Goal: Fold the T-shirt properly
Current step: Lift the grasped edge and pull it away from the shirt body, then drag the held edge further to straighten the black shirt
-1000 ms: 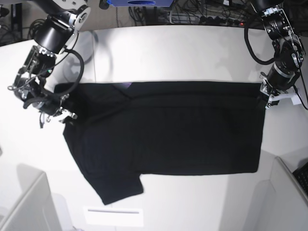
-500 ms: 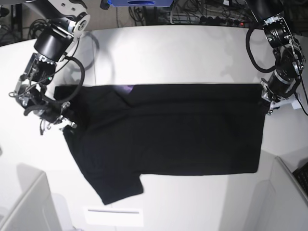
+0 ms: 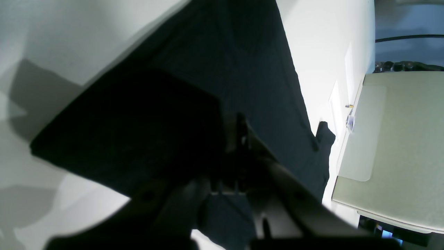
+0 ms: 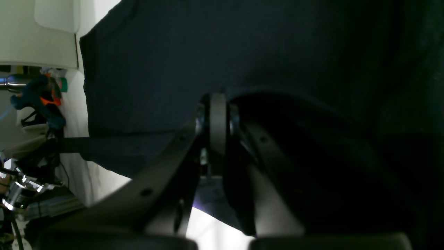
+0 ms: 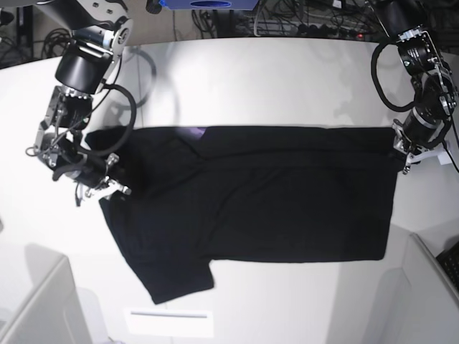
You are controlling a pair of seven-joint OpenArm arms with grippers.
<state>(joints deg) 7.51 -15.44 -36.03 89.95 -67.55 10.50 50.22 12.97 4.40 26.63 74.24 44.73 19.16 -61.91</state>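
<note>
The black T-shirt [image 5: 272, 208] lies spread across the white table [image 5: 251, 79], plain side up, with its far part doubled over toward the front. A sliver of purple print [image 5: 193, 131] shows at the far edge. One sleeve [image 5: 176, 279] sticks out at the front left. My left gripper [image 5: 401, 152] is shut on the shirt's far right corner; in its wrist view the gripper [image 3: 240, 125] pinches dark cloth [image 3: 242, 62]. My right gripper [image 5: 107, 188] is shut on the shirt's left edge; its wrist view shows the gripper [image 4: 216, 104] closed on black cloth [image 4: 173, 52].
A white label strip [image 5: 169, 321] lies near the table's front edge. Grey panels stand at the front left [image 5: 36, 308] and front right [image 5: 430, 287]. Cables [image 5: 287, 21] and a blue box [image 5: 208, 4] sit behind the table. A keyboard corner [image 5: 452, 261] shows at the right.
Both grippers have drawn the held cloth a little toward the front. The right gripper also moved inward over the shirt, and the far folded edge slid nearer.
</note>
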